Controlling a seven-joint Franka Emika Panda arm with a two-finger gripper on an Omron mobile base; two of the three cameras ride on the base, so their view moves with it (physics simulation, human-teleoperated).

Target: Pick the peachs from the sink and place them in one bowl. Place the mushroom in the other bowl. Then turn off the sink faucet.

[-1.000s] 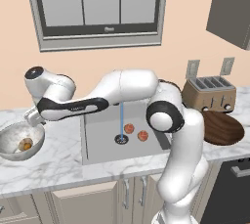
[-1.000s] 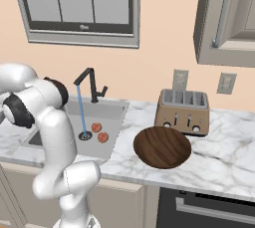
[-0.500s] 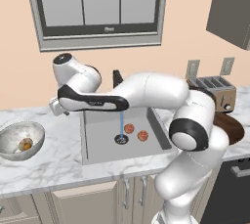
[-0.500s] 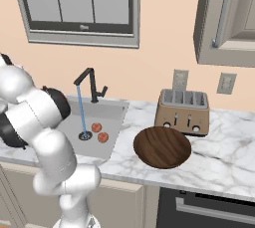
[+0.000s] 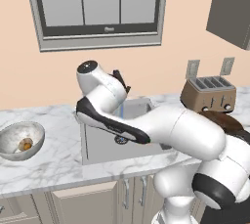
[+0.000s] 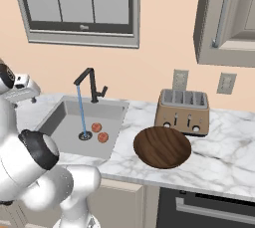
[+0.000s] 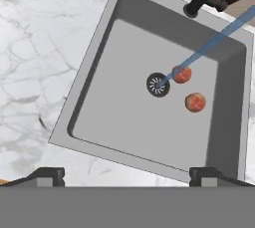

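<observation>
- The hand is seen high above the rectangular grey metal sink, its two dark fingertips spread wide apart with nothing held between them.
- Two small round red-orange peaches lie on the basin floor just beside the round dark drain, close to each other but apart; they are also seen in the right base view.
- The brown-capped mushroom is judged already placed in the deep grey-white speckled bowl on the desk.
- The shallow dark brown wooden bowl sits empty by the toaster.
- The hand should be lowered over one peach, centred between the fingertips, with the neighbouring fruit and the water stream from the slim black faucet kept clear.
</observation>
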